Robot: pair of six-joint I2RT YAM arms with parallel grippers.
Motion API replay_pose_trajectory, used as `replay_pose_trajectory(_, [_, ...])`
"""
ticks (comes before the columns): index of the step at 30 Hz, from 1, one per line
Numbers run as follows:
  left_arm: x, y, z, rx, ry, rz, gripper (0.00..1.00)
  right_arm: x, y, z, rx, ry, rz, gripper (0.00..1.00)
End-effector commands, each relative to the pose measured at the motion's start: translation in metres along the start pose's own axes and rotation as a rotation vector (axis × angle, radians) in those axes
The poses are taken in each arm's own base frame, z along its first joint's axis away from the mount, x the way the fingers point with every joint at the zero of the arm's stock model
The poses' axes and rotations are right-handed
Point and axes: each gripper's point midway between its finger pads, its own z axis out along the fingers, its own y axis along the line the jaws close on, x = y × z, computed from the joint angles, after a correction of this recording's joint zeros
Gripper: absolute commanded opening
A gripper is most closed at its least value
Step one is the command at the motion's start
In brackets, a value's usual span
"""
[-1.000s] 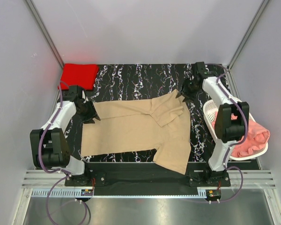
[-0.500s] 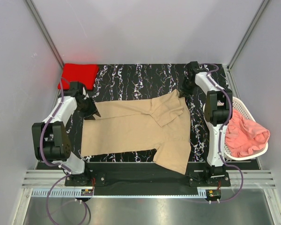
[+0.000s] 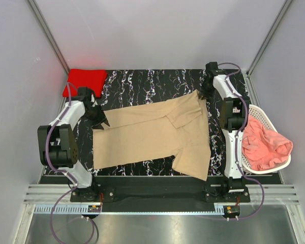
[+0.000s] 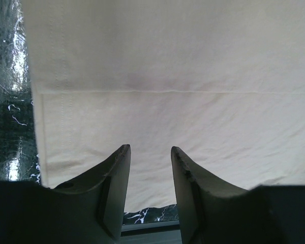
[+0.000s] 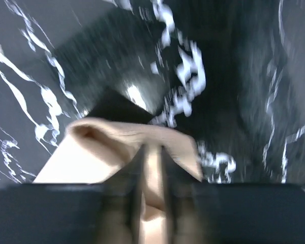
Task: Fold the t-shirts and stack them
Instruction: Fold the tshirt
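Black marbled table (image 3: 142, 81), tan t-shirt (image 3: 147, 134) spread flat

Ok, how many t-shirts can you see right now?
3: tan t-shirt spread mid-table, red t-shirt folded at the far-left corner, pink t-shirt in the basket; others may hide under it.

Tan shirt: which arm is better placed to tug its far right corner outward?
Right. The right gripper is shut on the tan shirt at its far corner; the left gripper stands open over the opposite hem.
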Motion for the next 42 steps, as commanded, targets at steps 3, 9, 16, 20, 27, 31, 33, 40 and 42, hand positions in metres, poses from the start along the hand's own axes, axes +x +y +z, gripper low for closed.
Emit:
replay_pose_trajectory(3, [-0.018, -0.005, -0.004, 0.000, -0.042, -0.003, 0.43, -0.029, 0.001, -0.031, -0.019, -0.060, -0.059, 0.39])
replay_pose_trajectory(9, [-0.021, -0.009, -0.005, 0.015, -0.053, -0.002, 0.42, -0.020, 0.000, -0.081, -0.055, -0.076, -0.053, 0.47])
replay_pose_trajectory(16, [-0.014, -0.007, -0.004, 0.024, -0.046, 0.002, 0.42, 0.019, -0.003, -0.103, -0.178, -0.078, -0.120, 0.30])
replay_pose_trajectory(20, [-0.011, -0.006, -0.004, 0.028, -0.041, 0.003, 0.43, 0.031, 0.016, -0.098, -0.312, -0.040, -0.159, 0.45])
replay_pose_trajectory(27, [-0.006, -0.013, -0.005, 0.061, -0.032, 0.011, 0.43, 0.034, 0.027, -0.070, -0.398, -0.022, -0.232, 0.59])
replay_pose_trajectory(31, [-0.003, -0.015, -0.007, 0.067, -0.023, 0.022, 0.43, 0.027, 0.025, -0.060, -0.386, -0.032, -0.248, 0.60])
replay_pose_trajectory(33, [-0.003, -0.015, -0.008, 0.062, -0.027, 0.029, 0.43, 0.029, 0.022, -0.054, -0.378, -0.016, -0.250, 0.60])
replay_pose_trajectory(40, [-0.002, -0.013, -0.009, 0.053, -0.028, 0.028, 0.43, 0.046, 0.014, -0.054, -0.379, 0.017, -0.247, 0.60])
replay_pose_trajectory(42, [-0.004, -0.013, -0.009, 0.055, -0.031, 0.026, 0.43, 0.050, 0.019, -0.059, -0.412, 0.021, -0.238, 0.58])
